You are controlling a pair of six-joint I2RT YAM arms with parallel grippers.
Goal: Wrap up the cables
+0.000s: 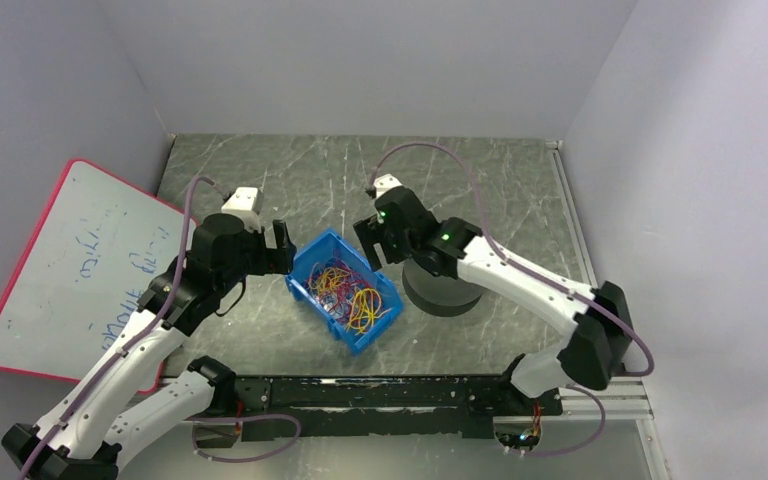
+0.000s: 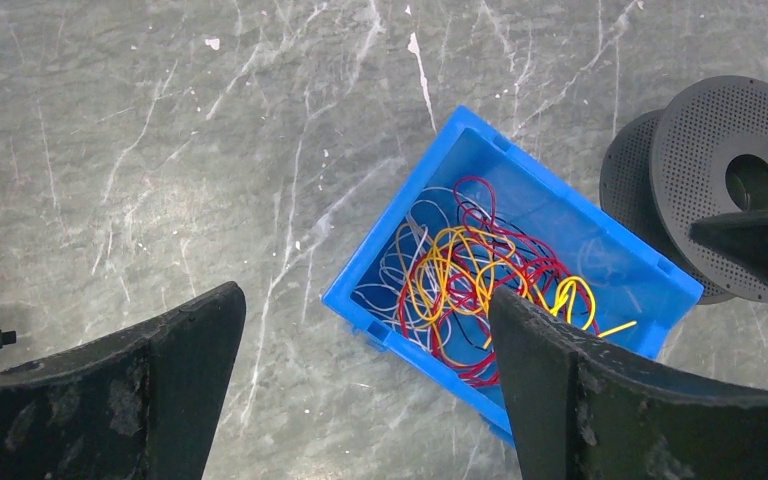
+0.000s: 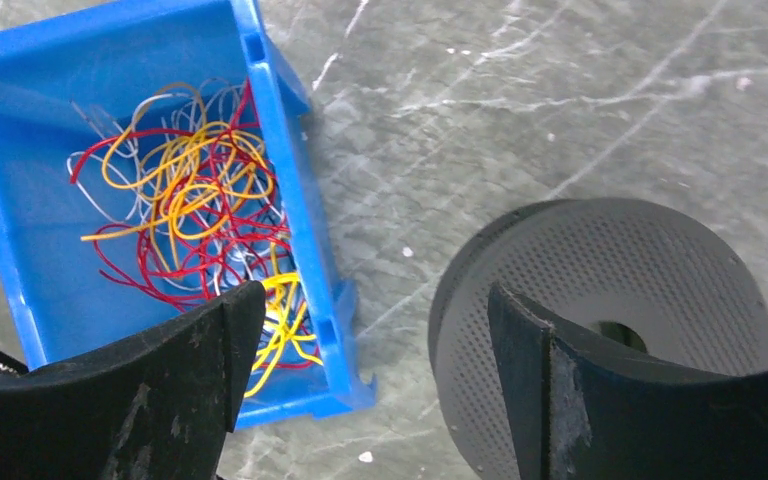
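Observation:
The cables [image 1: 345, 288] are a loose tangle of yellow, red and pale thin wires lying in a blue bin [image 1: 310, 256] at the table's middle. They show in the left wrist view [image 2: 470, 270] and the right wrist view [image 3: 190, 210]. A dark grey perforated spool [image 1: 440, 292] lies flat just right of the bin. My left gripper [image 1: 282, 250] is open and empty, hovering above the bin's left side [image 2: 365, 300]. My right gripper [image 1: 368, 243] is open and empty, hovering above the gap between the bin and the spool [image 3: 375, 300].
A white board with a red rim [image 1: 70, 270] leans at the left wall, beside the left arm. Grey walls close the table on three sides. The bin's wall [image 3: 290, 190] and the spool [image 3: 640, 270] stand close together. The spool also shows in the left wrist view [image 2: 710, 170].

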